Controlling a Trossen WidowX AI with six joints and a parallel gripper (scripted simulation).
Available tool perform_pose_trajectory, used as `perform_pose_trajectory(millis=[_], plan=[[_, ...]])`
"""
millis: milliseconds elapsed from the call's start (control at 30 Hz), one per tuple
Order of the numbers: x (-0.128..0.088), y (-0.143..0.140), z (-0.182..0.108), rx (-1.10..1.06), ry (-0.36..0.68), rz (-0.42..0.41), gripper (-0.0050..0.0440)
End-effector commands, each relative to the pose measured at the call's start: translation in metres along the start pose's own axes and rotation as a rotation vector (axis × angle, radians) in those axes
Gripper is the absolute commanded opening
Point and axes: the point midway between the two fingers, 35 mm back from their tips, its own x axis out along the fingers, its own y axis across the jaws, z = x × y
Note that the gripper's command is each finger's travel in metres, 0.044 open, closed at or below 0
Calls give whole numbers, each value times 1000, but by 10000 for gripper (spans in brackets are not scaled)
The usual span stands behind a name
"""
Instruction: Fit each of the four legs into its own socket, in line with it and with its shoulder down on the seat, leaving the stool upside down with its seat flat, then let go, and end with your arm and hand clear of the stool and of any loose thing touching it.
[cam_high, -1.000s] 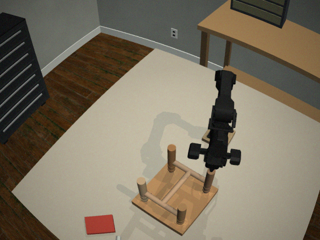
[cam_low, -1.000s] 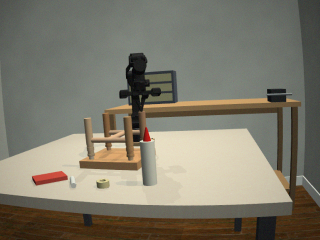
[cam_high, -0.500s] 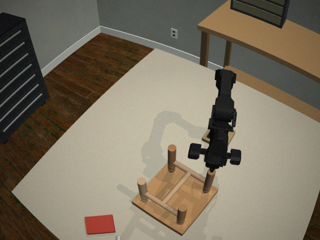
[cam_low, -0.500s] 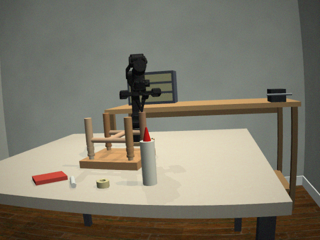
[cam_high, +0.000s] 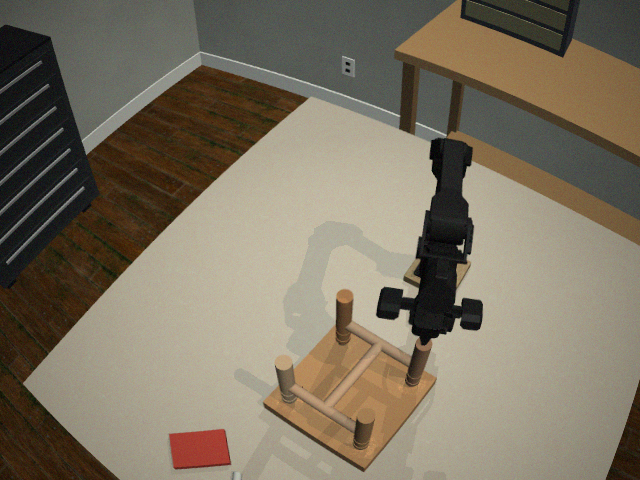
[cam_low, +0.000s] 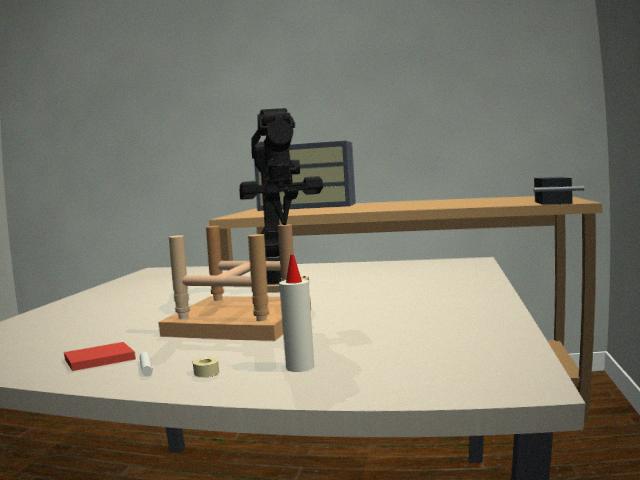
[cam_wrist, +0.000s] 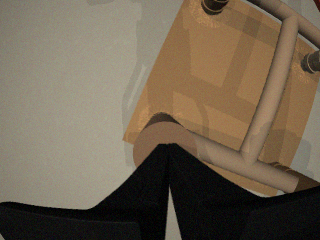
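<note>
The stool seat (cam_high: 382, 413) (cam_low: 222, 331) (cam_wrist: 185, 65) lies flat, underside up. Four legs stand upright at its corners: near left (cam_high: 285, 379) (cam_low: 178, 268), near right (cam_high: 364, 431) (cam_low: 258, 268), far left (cam_high: 344, 315) (cam_low: 212, 258) and far right (cam_high: 418, 364) (cam_low: 285, 245). In the exterior view, a short narrower part shows beneath the rings of both near legs and the far left one; the far right base is hidden there. Stretchers (cam_high: 356, 372) (cam_low: 222, 280) (cam_wrist: 275, 90) join the legs. My gripper (cam_high: 424, 339) (cam_low: 283, 223) (cam_wrist: 167, 152) is shut and empty, tips at the far right leg's top.
A red block (cam_high: 200, 448) (cam_low: 99, 355) and a white rod (cam_high: 236, 475) (cam_low: 145, 363) lie near the stool's near left side. A tape ring (cam_low: 205, 369) and a red-tipped bottle (cam_low: 298, 330) stand in front. The arm's base is behind the stool.
</note>
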Motion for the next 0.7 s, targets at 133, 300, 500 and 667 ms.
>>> perform_pose_trajectory(millis=[133,300,500,667], plan=[[-8,-1,3,5,15,-5,0],[-12,-1,4,4,12,-5,0],[-22,-1,7,3,6,-4,0],[-29,-1,9,2,0,-3,0]])
